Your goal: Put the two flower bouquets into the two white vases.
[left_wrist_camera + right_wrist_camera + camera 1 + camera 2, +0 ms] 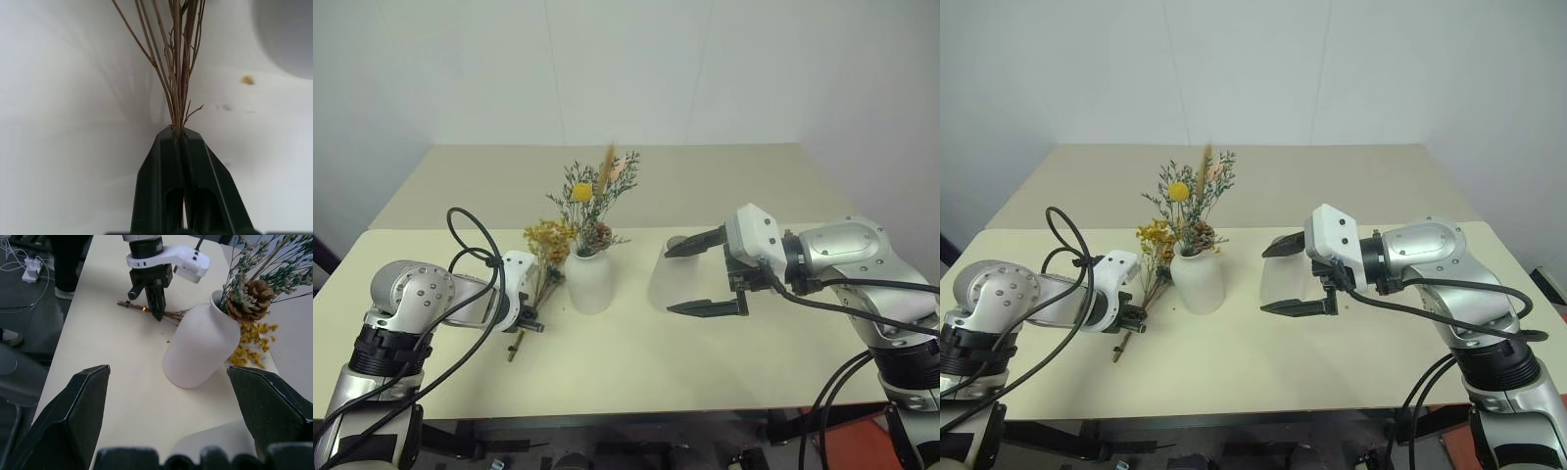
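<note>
The larger bouquet of tiny yellow blossoms lies on the table, left of the rounded white vase. My left gripper is shut on its thin brown stems near their cut ends. The small dark bouquet, with a yellow ball and a pink plume, stands in the rounded vase. The taller tapered white vase stands upright to the right. My right gripper is open, both fingers in front of that vase; I cannot tell whether they touch it.
The cream table runs back to a white wall, with bare room behind and right of the vases. A yellow crumb lies by the stems. A person's legs stand on the floor past the table's front edge.
</note>
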